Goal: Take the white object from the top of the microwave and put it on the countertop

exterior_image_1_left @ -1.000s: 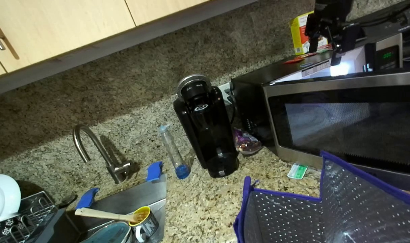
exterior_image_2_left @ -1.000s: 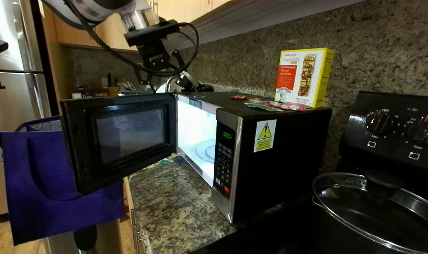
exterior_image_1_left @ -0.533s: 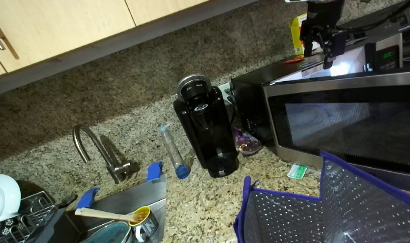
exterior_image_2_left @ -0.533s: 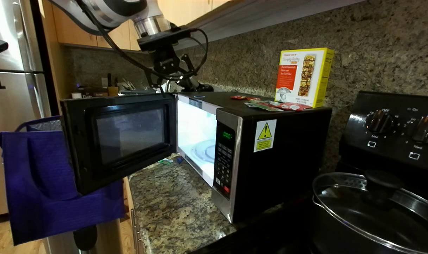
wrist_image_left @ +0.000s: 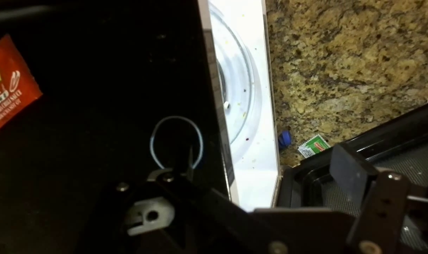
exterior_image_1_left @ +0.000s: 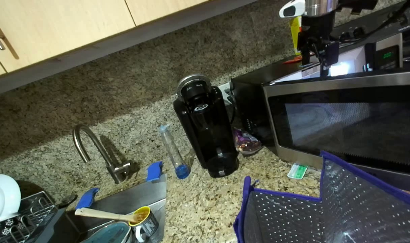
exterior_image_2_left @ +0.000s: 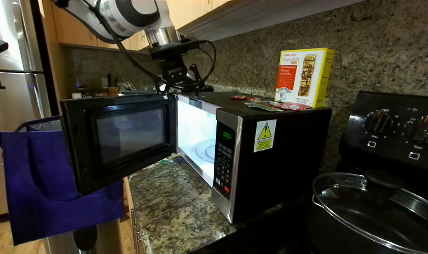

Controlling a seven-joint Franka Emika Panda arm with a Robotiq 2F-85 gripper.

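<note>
Hanging with jaws wide apart and holding nothing, the gripper straddles the front edge of the open microwave; atop it, a round, pale ring lies flat, facing upward.

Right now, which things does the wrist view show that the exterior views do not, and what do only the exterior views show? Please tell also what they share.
Only the wrist view: crumbs inside the lit microwave, and readable print on the red packet on top.

Only the exterior views: the yellow box and the purple bag, in both exterior views, and the black coffee maker, in an exterior view.

Shared: the microwave with its door open, the red packet, the green-and-white packet on the countertop, and the open hand.
</note>
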